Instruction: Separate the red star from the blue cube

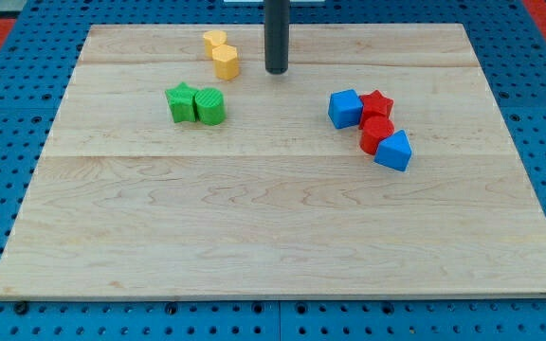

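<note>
No gripper on this rig, just the rod; my tip (276, 71) sits near the worktop (254, 237) far edge, just right of the yellow blocks (222, 54), well apart from the target cluster. Red star (376, 104) touches the blue cube (345, 109) on its right, toward the right edge, with a red block (376, 134) and blue block (393, 151) chained below. Best bet: come in from the far side into the seam, push the cube left, avoid dragging the lower pair

Pale grained wooden board (254, 246), smooth matt dark rod (276, 38), smooth plastic-looking coloured blocks
</note>
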Motion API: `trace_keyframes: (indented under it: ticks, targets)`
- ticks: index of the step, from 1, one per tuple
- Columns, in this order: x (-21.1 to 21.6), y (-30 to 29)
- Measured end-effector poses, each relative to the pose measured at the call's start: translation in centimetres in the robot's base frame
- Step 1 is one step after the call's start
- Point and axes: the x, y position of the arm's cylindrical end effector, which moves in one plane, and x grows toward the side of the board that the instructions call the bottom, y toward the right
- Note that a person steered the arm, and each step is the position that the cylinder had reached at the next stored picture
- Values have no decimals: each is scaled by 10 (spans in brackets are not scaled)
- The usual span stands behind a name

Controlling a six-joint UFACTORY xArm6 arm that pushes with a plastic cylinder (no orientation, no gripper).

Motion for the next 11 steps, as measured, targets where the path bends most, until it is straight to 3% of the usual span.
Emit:
trace_keyframes:
  ticks: [1,4,6,8,11]
  targets:
    - [58,3]
    - [119,58]
    - [121,100]
    - [120,101]
    - [77,102]
